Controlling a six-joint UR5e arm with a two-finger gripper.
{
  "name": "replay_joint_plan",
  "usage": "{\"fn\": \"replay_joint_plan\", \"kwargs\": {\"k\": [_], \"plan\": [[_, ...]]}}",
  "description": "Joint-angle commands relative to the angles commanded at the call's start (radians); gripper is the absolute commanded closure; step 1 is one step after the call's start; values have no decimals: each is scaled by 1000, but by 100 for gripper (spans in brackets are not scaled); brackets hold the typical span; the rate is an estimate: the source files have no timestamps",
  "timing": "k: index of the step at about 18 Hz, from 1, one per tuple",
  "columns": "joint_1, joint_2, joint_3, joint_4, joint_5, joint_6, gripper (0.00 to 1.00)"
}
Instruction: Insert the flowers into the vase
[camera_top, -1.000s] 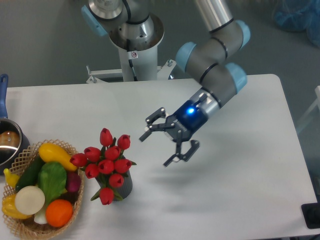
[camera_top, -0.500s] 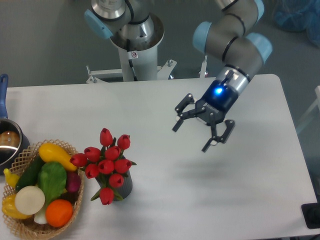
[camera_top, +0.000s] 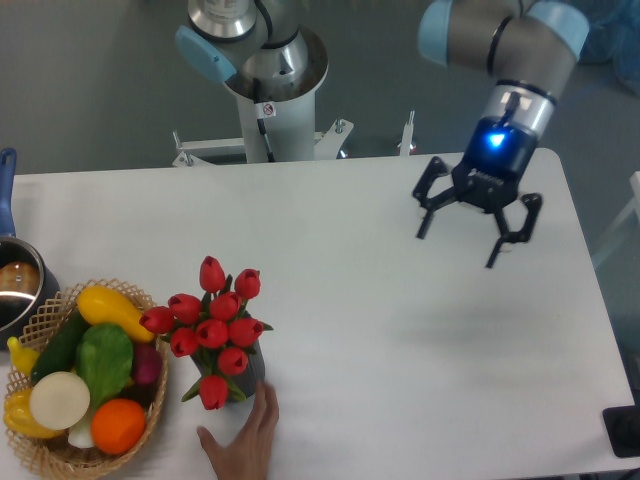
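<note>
The flowers (camera_top: 212, 328), a bunch of red tulip buds with green leaves, stand upright in the vase (camera_top: 250, 370), a short dark grey cylinder mostly hidden under them, at the front left of the white table (camera_top: 400, 340). My gripper (camera_top: 458, 250) is open and empty, held above the table's far right part, well away from the flowers.
A person's hand (camera_top: 245, 440) reaches in from the front edge and touches the vase's base. A wicker basket (camera_top: 45, 455) of vegetables and fruit sits at the front left. A metal pot (camera_top: 15, 285) with a blue handle is at the left edge.
My gripper has moved up and to the right, away from the flowers, staying open. A hand has come in at the front edge by the vase.
</note>
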Motion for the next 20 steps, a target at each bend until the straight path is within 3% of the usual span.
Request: {"fn": "replay_joint_plan", "kwargs": {"k": [5, 8, 11, 14, 15, 20], "plan": [[58, 86, -6, -31, 236, -12, 0], [60, 169, -9, -113, 425, -6, 0], [72, 223, -14, -150, 583, 6, 0], [103, 256, -18, -204, 648, 90, 0], [130, 267, -17, -237, 668, 172, 0], [206, 292, -8, -299, 692, 376, 0]]}}
